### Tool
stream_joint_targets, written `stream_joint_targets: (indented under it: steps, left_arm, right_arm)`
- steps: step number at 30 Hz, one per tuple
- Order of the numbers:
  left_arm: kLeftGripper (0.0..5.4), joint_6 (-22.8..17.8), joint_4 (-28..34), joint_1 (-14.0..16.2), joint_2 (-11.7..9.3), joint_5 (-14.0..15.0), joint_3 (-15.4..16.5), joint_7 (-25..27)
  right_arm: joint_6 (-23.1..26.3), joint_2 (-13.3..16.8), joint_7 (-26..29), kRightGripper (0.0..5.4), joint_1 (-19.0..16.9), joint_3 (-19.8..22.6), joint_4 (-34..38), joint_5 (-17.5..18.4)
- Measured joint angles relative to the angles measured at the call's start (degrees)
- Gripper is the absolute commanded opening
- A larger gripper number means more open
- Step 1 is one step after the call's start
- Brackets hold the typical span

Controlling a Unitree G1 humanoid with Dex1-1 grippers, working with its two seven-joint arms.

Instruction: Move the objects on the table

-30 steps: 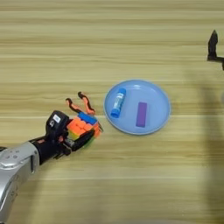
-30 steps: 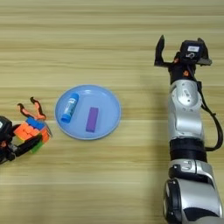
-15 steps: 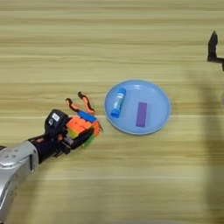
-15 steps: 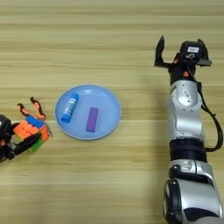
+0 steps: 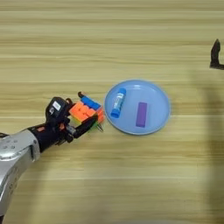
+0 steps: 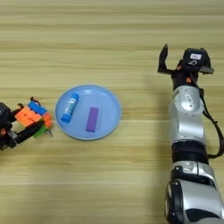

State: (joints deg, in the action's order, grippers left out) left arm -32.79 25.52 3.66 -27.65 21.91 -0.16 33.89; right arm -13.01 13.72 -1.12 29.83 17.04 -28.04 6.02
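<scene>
**Cube gripped at the plate's left edge**

The whole view is filled by the wood-grain desk (image 5: 113, 48), its plank lines running across. The right arm (image 6: 188, 131) is seen stretched up the right side of the desk, well apart from the other things; the right tool (image 6: 179, 65) at its far end is held over bare wood, with one black finger (image 6: 163, 59) standing upright to the left of the wrist housing. That tool is open.

A round light-blue plate (image 5: 157, 124) is set near the middle of the desk. Two things are lying inside it: a flat purple block (image 5: 141, 114), placed lengthwise just right of the plate's centre, and a short blue tube (image 5: 118, 102) with a white band (tilted slightly, its upper end to the right) in the left part of the plate. The two are near each other but apart.

The multicoloured puzzle cube (image 5: 85, 110) is found just beside the plate's left rim, orange and blue faces upward. It is clamped by the left tool (image 5: 85, 114), whose black fingers (image 5: 86, 125) are closed against its near and far sides, the left arm reaching in from the lower left corner.
</scene>
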Motion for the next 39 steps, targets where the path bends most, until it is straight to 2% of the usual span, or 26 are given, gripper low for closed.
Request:
stream_joint_targets:
  steps: [2, 9, 17, 18, 21, 24, 28, 32, 33, 36, 38, 39]
  left_arm:
    - [3.31, -0.6, 1.0, -1.5, 0.2, 0.4, -1.1, 0.0]
    - [3.31, -3.1, 2.1, -9.5, 2.8, 0.7, -8.4, -0.1]
    - [3.31, -4.5, -1.1, -19.9, 9.9, 0.6, -16.9, -0.2]
    - [3.31, -4.5, -2.5, -21.7, 11.2, 0.5, -17.9, -0.2]
    - [3.31, -4.3, -6.3, -24.3, 13.4, -0.2, -19.7, 0.0]
    - [3.31, -4.0, -12.4, -27.6, 17.7, -0.8, -22.4, 0.6]
    - [3.31, -2.2, -17.6, -30.3, 20.1, -1.4, -22.9, 1.9]
    - [3.31, 0.5, -24.7, -32.2, 22.3, -2.3, -23.3, 3.3]
    - [3.31, 1.5, -27.5, -32.6, 23.5, -3.3, -23.9, 3.7]
    - [3.31, 3.2, -31.5, -33.0, 25.3, -4.0, -25.0, 4.6]
    - [3.31, 4.8, -35.2, -33.6, 27.0, -5.8, -25.7, 4.9]
    - [3.31, 5.5, -36.0, -33.7, 27.3, -6.0, -25.9, 5.1]
  right_arm:
    - [-0.2, 0.2, -0.2, 5.4, 0.0, 0.4, -1.1, 0.0]
    - [-1.4, 2.2, -2.4, 5.4, -0.1, 1.5, -4.3, -0.4]
    - [-2.2, 3.6, -3.5, 5.4, -0.5, 2.5, -4.8, 0.0]
    - [-2.3, 3.7, -3.6, 5.4, -0.9, 2.7, -4.8, 0.0]
    - [-2.3, 3.8, -3.9, 5.4, -1.2, 2.8, -4.4, 0.0]
    - [-2.3, 3.8, -4.6, 5.4, -1.4, 3.1, -3.2, 0.1]
    - [-2.3, 4.0, -5.0, 5.4, -2.2, 3.7, -1.7, 0.2]
    - [-2.0, 4.0, -5.2, 5.4, -2.5, 3.8, -0.1, 0.3]
    - [-1.8, 4.0, -5.3, 5.4, -2.7, 3.8, 0.6, 0.3]
    - [-1.2, 4.0, -5.9, 5.4, -3.3, 3.8, 1.3, 0.4]
    - [-1.1, 3.9, -6.0, 5.4, -3.5, 3.8, 1.9, 0.4]
    - [-1.1, 4.0, -6.0, 5.4, -3.5, 3.8, 2.1, 0.4]
